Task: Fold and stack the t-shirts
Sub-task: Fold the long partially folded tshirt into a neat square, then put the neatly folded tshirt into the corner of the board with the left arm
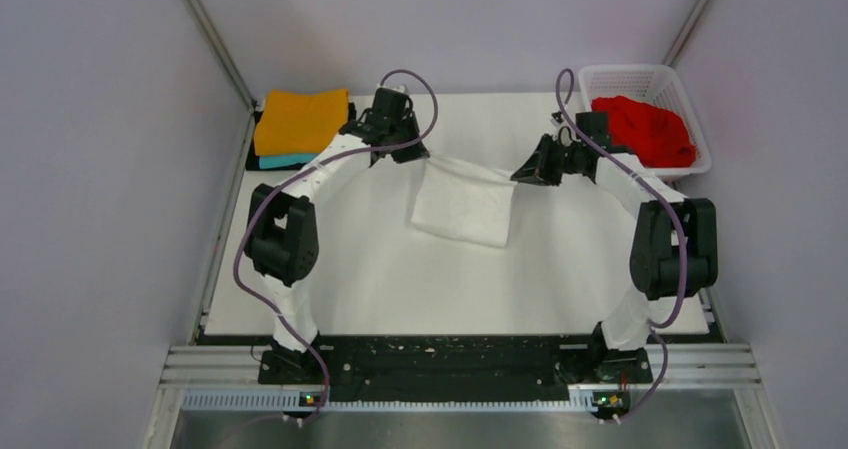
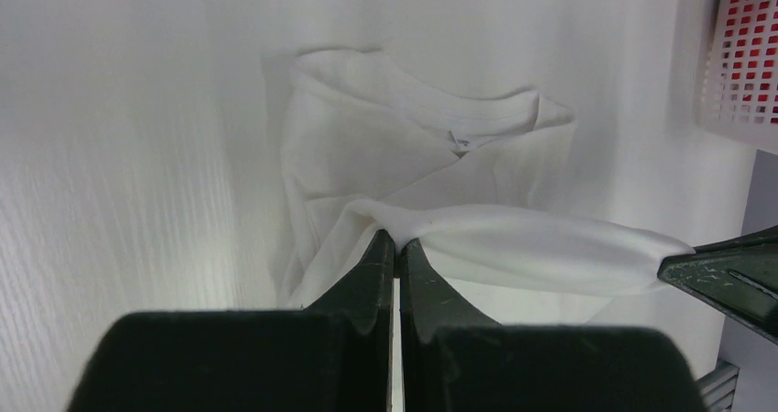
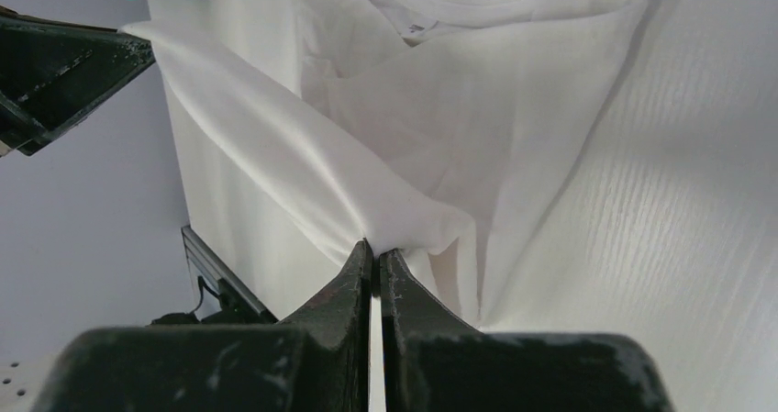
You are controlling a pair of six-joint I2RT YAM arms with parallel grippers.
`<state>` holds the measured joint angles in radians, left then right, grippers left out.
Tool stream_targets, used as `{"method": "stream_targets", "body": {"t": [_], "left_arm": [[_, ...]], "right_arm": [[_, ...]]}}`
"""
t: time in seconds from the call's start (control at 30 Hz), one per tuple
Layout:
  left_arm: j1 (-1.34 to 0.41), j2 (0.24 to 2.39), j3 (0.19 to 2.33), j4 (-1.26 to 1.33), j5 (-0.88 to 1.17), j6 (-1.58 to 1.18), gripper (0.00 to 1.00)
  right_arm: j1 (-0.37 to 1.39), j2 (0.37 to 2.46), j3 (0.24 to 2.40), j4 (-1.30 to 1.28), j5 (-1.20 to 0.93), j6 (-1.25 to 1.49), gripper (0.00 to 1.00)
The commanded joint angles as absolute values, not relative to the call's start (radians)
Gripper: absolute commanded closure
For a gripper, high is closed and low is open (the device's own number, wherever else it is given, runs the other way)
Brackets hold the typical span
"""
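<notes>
white t-shirt (image 1: 463,207) in left gripper (image 2: 396,239), right gripper (image 3: 374,247)

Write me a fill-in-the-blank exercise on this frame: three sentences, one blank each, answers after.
1. The folded orange t-shirt lies on top of the ____.
2. The red t-shirt lies inside the ____.
3. The left gripper and the right gripper are both shut on an edge of the ____.

Missing words: teal t-shirt; basket; white t-shirt.
</notes>
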<state>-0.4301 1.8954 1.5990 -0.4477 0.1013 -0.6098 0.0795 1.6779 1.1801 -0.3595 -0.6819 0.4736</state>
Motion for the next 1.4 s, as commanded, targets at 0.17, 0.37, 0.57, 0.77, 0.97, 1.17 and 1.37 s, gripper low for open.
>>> {"method": "stream_targets", "body": {"t": [0.17, 0.37, 0.57, 0.77, 0.97, 1.17, 1.37], "left_arm": [[-0.375, 2.047, 1.78, -0.401, 0.212, -0.562, 1.0], [-0.355, 2.107, 1.814, -0.404, 0.237, -0.568, 1.0], [-0.333, 2.124, 1.847, -0.399, 0.297, -0.58, 0.41], [-0.333, 2.062, 1.783, -0.38, 0.345, -0.572, 0.01], [-0.335, 2.027, 1.644, -0.398, 0.38, -0.552, 0.01], [-0.352, 2.03, 1.566, -0.434, 0.381, -0.553, 0.01], [-0.371, 2.071, 1.547, -0.445, 0.357, -0.55, 0.1]], "right_arm": [[0.039, 1.81, 1.304, -0.296, -0.637, 0.489, 1.0], [0.037, 1.92, 1.367, -0.286, -0.648, 0.498, 0.98], [0.037, 2.002, 1.49, -0.297, -0.67, 0.499, 0.67], [0.037, 1.907, 1.476, -0.342, -0.689, 0.473, 0.01], [0.042, 1.682, 1.27, -0.302, -0.636, 0.435, 0.01], [0.098, 1.471, 1.091, -0.224, -0.614, 0.425, 0.01], [0.128, 1.397, 1.023, -0.242, -0.629, 0.421, 0.01]]}}
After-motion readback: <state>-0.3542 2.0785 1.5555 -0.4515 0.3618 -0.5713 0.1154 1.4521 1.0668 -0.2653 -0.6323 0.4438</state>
